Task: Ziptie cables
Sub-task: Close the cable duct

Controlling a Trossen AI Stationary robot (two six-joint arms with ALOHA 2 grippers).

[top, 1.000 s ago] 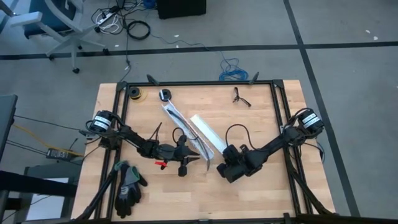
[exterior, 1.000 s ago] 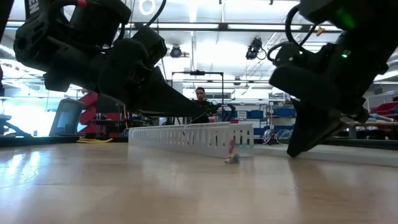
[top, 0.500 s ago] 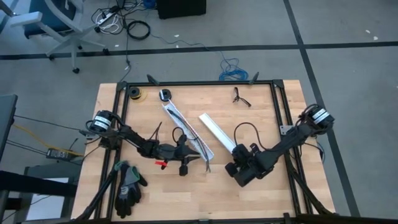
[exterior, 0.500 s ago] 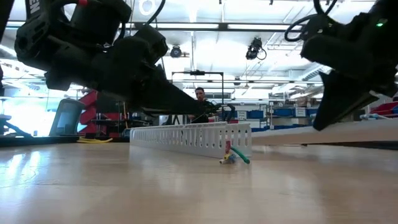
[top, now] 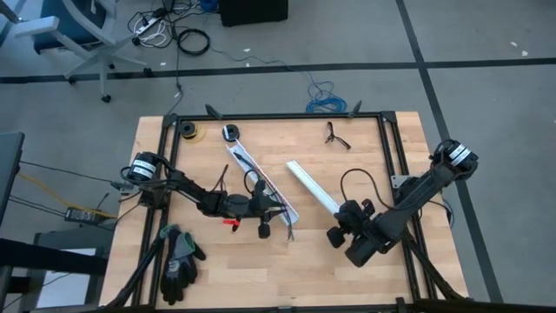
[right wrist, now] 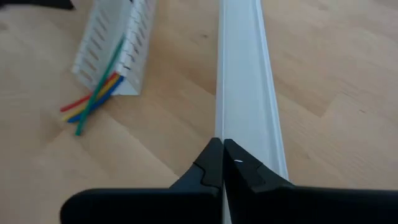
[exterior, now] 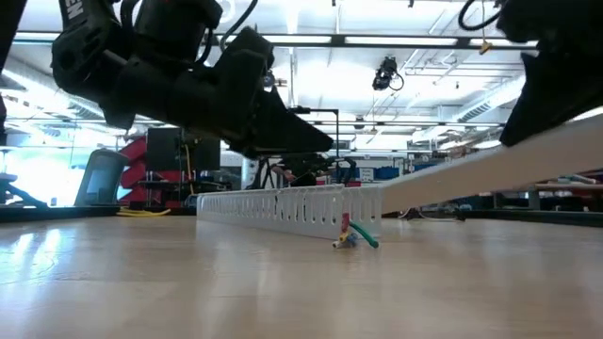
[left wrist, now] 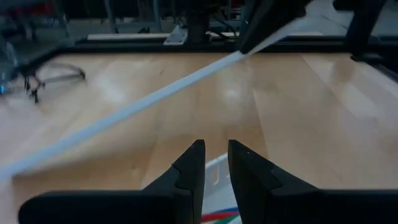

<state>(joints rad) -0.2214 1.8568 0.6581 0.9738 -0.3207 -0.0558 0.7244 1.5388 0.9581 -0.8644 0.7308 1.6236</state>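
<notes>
Over wooden table (top: 339,269), right end effector (right wrist: 222,163) grips white strip (top: 313,186); left end effector (left wrist: 216,168) slightly parted

Wooden table (top: 347,278) bearing perforated white duct (top: 259,182) with cables (right wrist: 93,99), dark gloves (top: 178,259).

You've got a light wood table (top: 330,269) with a black frame (top: 278,116). The slotted duct (right wrist: 115,46) is white; the cables (right wrist: 93,99) poking out of it are red, yellow, blue and green. The plain cover strip (right wrist: 245,81) is white. Both arms are black, and so is the glove (top: 180,258). The floor (top: 486,69) is grey with dark lines.
</notes>
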